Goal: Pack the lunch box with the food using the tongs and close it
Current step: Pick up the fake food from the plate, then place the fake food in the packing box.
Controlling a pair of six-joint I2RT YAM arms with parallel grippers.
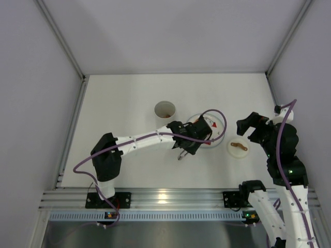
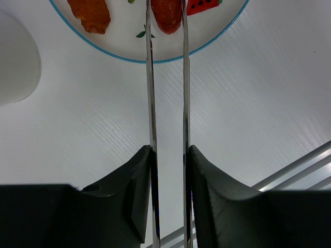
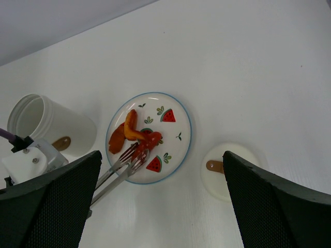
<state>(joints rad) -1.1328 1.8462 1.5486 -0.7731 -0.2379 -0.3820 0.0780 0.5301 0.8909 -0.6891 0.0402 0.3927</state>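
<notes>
My left gripper [image 2: 169, 150] is shut on the metal tongs [image 2: 151, 103], one pad against each arm, and hangs over the plate [image 1: 220, 124]. The tong tips [image 3: 135, 155] straddle a red food piece [image 3: 148, 140] on the plate [image 3: 173, 139]; this red piece [image 2: 166, 13] shows between the two arms. Orange food pieces [image 3: 126, 128] lie just left of it, one of them an orange piece [image 2: 90, 13] at the top edge. The lunch box [image 1: 165, 110], a white cup, stands open left of the plate. My right gripper [image 3: 161, 160] hovers open and holds nothing, high above the plate and lid.
A small white lid [image 1: 238, 148] with a brown handle lies right of the plate, below my right gripper [image 1: 248, 124]. The plate [image 2: 155, 49] has a blue rim and watermelon prints. White walls close off the table at the back and both sides.
</notes>
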